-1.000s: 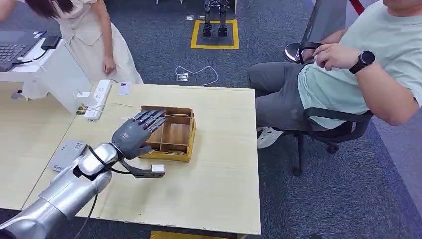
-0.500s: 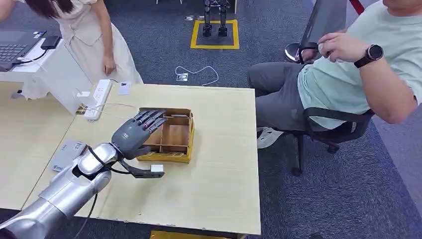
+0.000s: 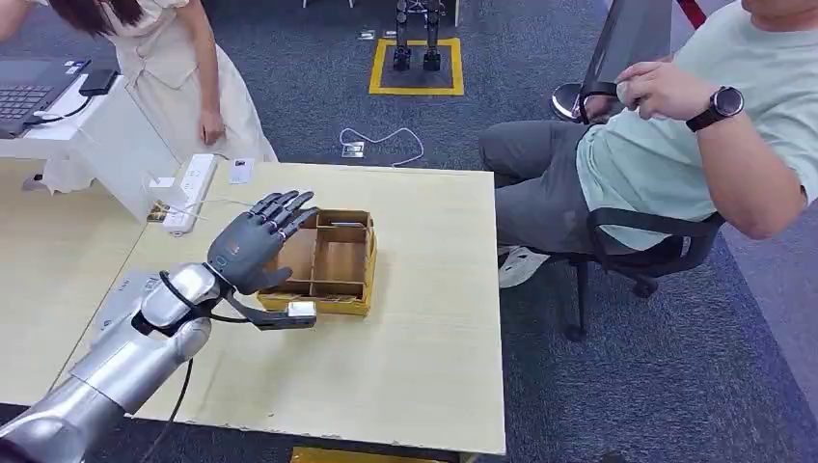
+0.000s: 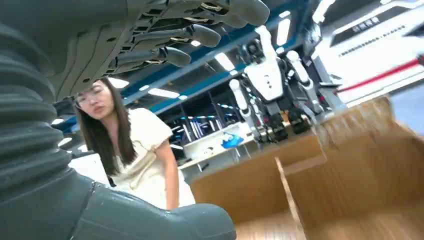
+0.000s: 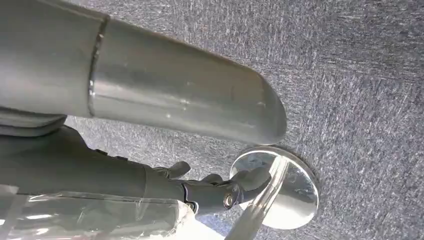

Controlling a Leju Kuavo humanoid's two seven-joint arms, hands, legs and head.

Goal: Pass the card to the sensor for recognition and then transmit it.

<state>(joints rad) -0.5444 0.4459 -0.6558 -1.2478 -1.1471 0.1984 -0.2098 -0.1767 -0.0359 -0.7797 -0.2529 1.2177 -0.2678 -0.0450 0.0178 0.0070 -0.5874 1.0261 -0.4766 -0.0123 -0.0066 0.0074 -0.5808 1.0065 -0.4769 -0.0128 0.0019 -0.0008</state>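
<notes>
Pale wooden table [image 3: 424, 318] is sitting in front of me. Far left, a person in cream [image 3: 164, 58] is standing by a power strip [image 3: 190, 188], with what looks like the small white card [image 3: 241, 171] lying just beside it. My left hand [image 3: 253, 249] is hovering over the left side of the wooden box [image 3: 333, 307], fingers spread, holding nothing. My right hand [image 5: 215, 187] is hanging above carpet, and I can't tell its grip.

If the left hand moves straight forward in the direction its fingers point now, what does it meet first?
Probably the far wall of the wooden box. The left hand hovers open over the box's near-left compartments, fingers pointing up the table. If it passes above the rim, bare table follows; height is unclear.
</notes>
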